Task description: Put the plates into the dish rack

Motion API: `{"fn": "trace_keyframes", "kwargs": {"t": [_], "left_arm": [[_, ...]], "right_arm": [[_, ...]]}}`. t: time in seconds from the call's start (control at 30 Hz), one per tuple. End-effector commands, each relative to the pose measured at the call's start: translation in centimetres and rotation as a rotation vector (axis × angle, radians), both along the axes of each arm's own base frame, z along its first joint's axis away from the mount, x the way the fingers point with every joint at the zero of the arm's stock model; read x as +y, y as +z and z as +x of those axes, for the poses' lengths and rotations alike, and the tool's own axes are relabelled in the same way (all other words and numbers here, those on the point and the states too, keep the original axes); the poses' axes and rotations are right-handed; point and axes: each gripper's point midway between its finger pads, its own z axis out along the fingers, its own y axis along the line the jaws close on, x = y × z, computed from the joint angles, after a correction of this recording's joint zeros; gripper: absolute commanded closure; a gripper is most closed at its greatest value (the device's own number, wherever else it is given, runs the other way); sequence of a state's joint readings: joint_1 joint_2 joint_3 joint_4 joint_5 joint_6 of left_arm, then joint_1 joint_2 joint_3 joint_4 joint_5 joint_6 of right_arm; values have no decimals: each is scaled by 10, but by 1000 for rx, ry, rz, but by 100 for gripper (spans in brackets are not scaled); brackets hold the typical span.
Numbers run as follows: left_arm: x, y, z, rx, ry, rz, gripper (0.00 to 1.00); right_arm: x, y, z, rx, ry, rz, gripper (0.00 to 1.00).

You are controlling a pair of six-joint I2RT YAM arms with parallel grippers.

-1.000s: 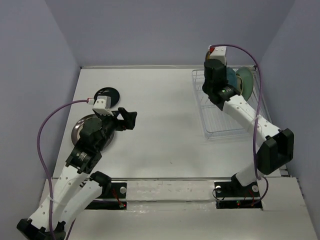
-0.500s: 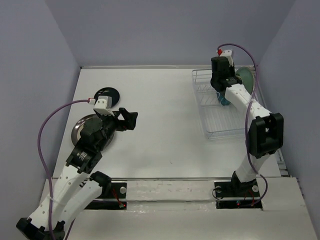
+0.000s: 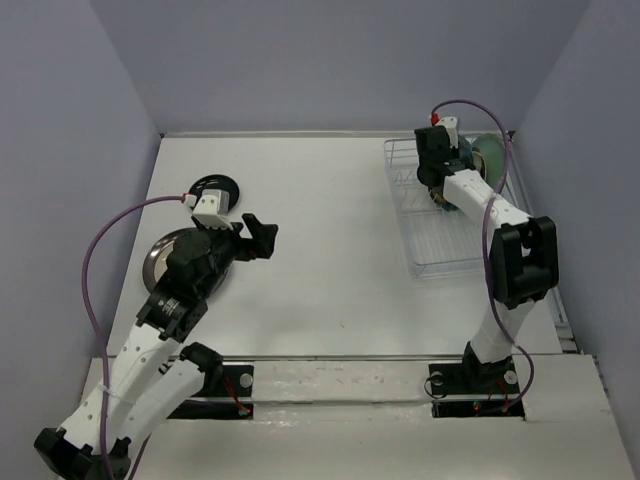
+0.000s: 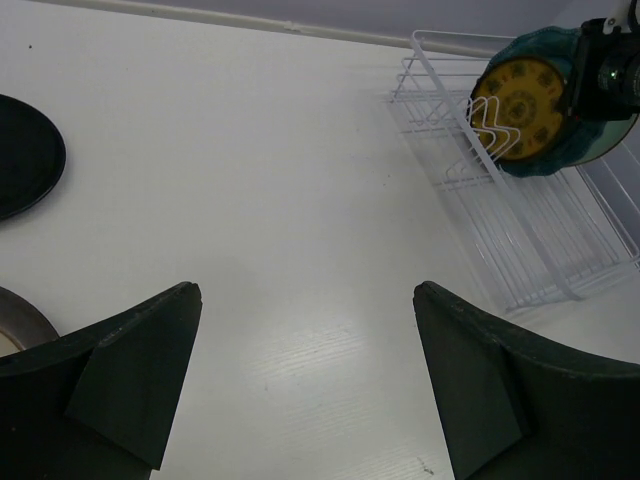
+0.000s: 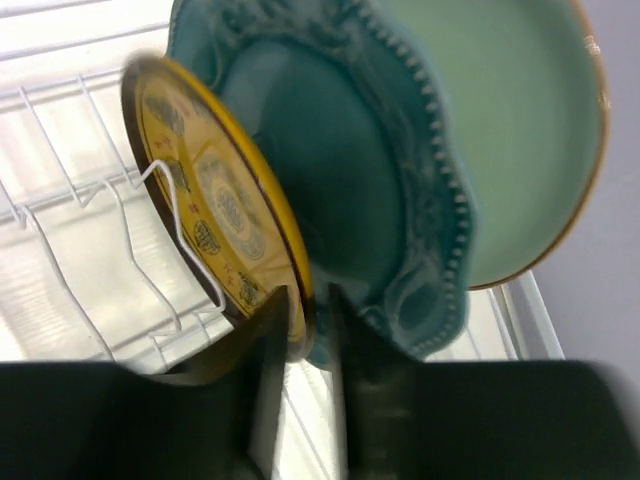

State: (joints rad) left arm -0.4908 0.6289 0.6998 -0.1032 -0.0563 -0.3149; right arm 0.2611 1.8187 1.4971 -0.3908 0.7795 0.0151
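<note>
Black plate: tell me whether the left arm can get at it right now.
Probably yes. The black plate lies flat and uncovered on the table beside the left gripper, which is open and empty; nothing stands between them.

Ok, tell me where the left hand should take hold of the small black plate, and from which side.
Probably pinch the rim of the small black plate on its right edge, coming in low from that side. It lies flat, so only the thin rim offers a hold, and the left hand is open over there. The silver plate sits close on its near side.
</note>
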Motion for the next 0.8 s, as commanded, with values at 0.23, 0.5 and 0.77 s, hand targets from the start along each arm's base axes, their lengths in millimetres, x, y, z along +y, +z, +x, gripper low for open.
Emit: {"fn": "trace_keyframes", "kwargs": {"t": [0.23, 0.5, 0.77], "left_arm": [[3, -2, 21, 4, 32, 8, 2], [19, -29, 60, 158, 115, -89, 2], [97, -44, 127, 213, 453, -158, 4]], "right_arm": [[35, 65, -13, -186, 102, 304, 36], [130, 94, -71, -275, 513, 692, 34], [215, 65, -139, -222, 770, 922, 34]]}}
